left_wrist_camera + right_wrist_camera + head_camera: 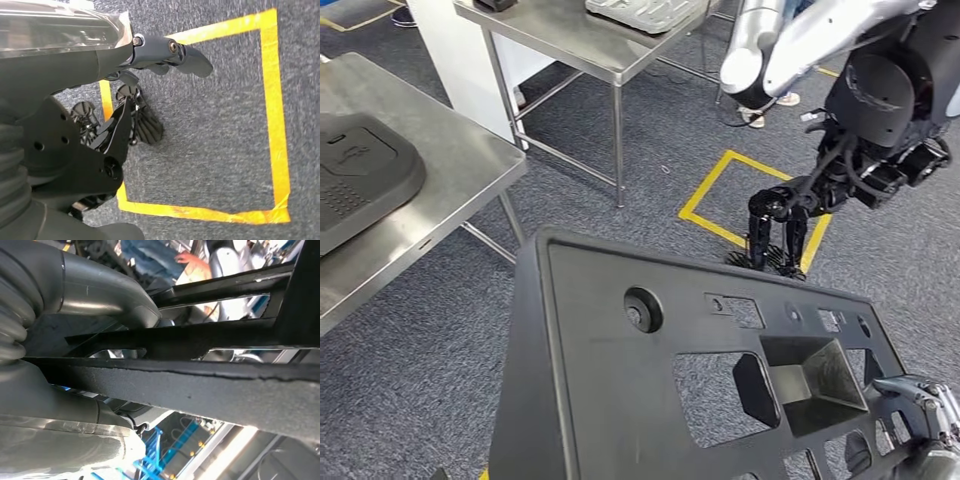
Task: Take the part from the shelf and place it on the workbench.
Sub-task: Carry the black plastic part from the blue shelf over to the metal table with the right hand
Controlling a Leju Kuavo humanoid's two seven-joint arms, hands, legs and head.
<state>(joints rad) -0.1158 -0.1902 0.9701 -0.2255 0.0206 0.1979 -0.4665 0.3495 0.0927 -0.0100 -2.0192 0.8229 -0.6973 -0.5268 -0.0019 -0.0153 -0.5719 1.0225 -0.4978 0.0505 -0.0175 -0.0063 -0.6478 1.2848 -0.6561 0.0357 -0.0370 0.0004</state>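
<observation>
The part is a large black plastic panel (622, 400) with several cut-outs and a round boss. It fills the lower middle of the head view, tilted up above the carpet. My right hand (924, 415) grips its lower right edge. In the right wrist view the thick grey thumb (113, 295) lies over one black bar of the panel (196, 385) and the rest of the hand lies under it. My left hand (780, 225) hangs free over the yellow floor tape, holding nothing, its fingers (181, 52) stretched out and apart.
A steel workbench (463, 165) stands at the left with a dark grey moulded part (358, 170) on it. A second steel table (569, 40) behind carries a light grey part (644, 12). A yellow tape square (712, 185) marks the carpet. A person's feet (754, 115) stand beyond it.
</observation>
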